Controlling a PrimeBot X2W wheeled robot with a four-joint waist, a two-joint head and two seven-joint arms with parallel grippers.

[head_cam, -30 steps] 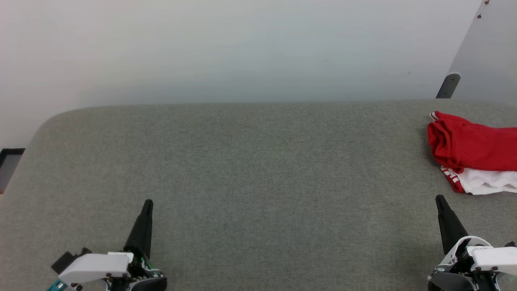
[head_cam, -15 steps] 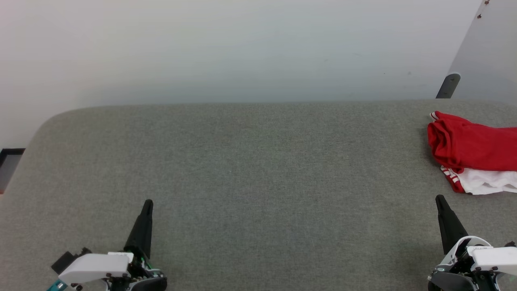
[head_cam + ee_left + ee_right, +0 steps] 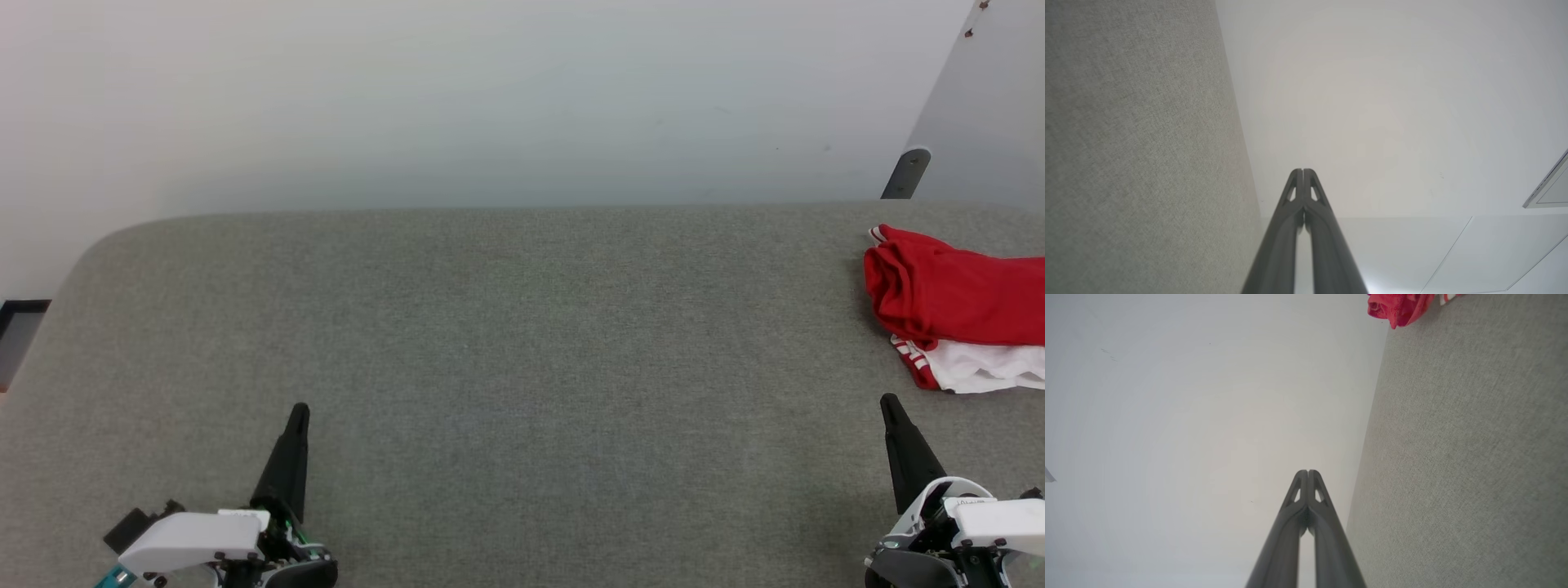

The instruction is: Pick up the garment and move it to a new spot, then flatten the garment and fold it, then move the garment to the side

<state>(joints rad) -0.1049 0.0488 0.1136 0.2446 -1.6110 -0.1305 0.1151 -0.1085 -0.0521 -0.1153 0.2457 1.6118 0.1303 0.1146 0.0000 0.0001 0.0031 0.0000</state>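
The garment (image 3: 955, 302), red shorts with a white striped panel, lies folded at the far right of the grey table, cut off by the head view's right edge. A red corner of the garment (image 3: 1398, 308) shows at the top of the right wrist view. My left gripper (image 3: 299, 411) rests at the lower left, far from the cloth, its fingers (image 3: 1303, 173) pressed together and holding nothing. At the lower right my right gripper (image 3: 887, 403) sits just below the garment, apart from it, with fingers (image 3: 1307, 473) closed on nothing.
The grey fabric-covered table (image 3: 506, 343) spreads wide across the head view, with a rounded far-left corner. A pale wall (image 3: 490, 98) stands behind it. A grey panel with a dark bracket (image 3: 906, 173) rises at the back right.
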